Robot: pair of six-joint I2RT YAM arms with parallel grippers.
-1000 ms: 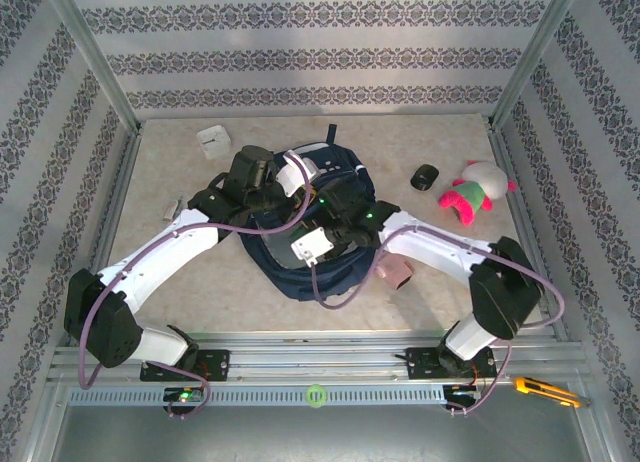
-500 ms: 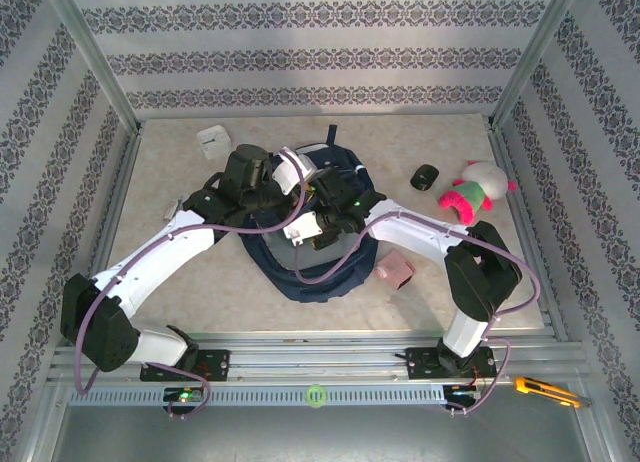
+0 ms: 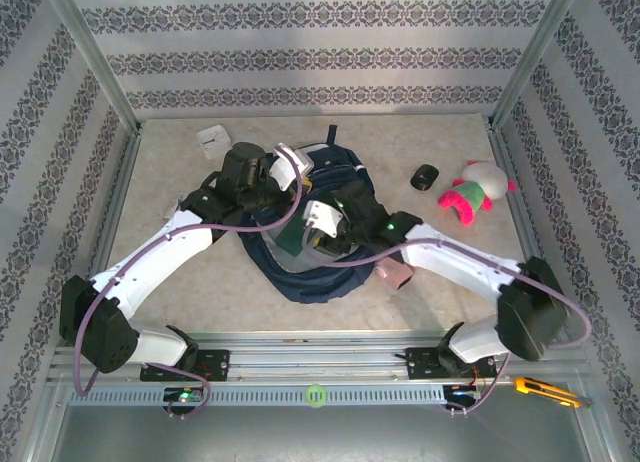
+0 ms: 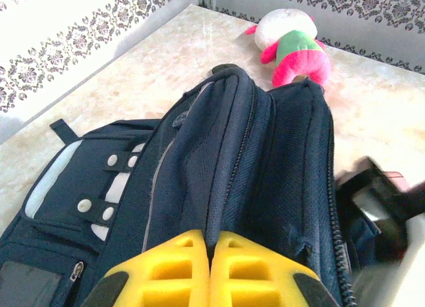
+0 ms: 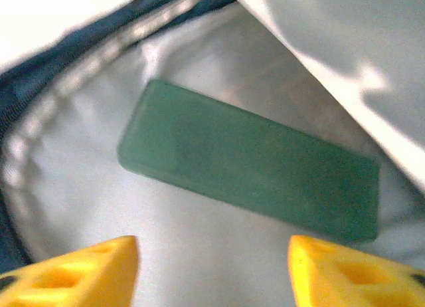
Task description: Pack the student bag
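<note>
The student bag (image 3: 335, 274), a large navy backpack, lies in the middle of the table with its main compartment open. My left gripper (image 3: 292, 185) is at the bag's far side. In the left wrist view it (image 4: 212, 244) is shut on a raised fold of the bag (image 4: 265, 141) beside a zip. My right gripper (image 3: 308, 237) hangs over the opening. Seen from the right wrist, it (image 5: 212, 260) is open with nothing between its fingers. A flat green rectangular object (image 5: 252, 167) lies just beyond it on the pale grey lining (image 5: 99, 187).
A black mouse (image 3: 424, 176) and a pink, green and white plush toy (image 3: 475, 192) lie at the back right. A pink object (image 3: 393, 273) sits by the bag's right edge. A small white box (image 3: 214, 141) is at the back left. A yellow cutter (image 3: 545, 390) rests on the front rail.
The right arm's elbow has swung out to the right and nearer the front, while its wrist has stayed over the bag's opening. The left gripper has kept its hold on the bag.
</note>
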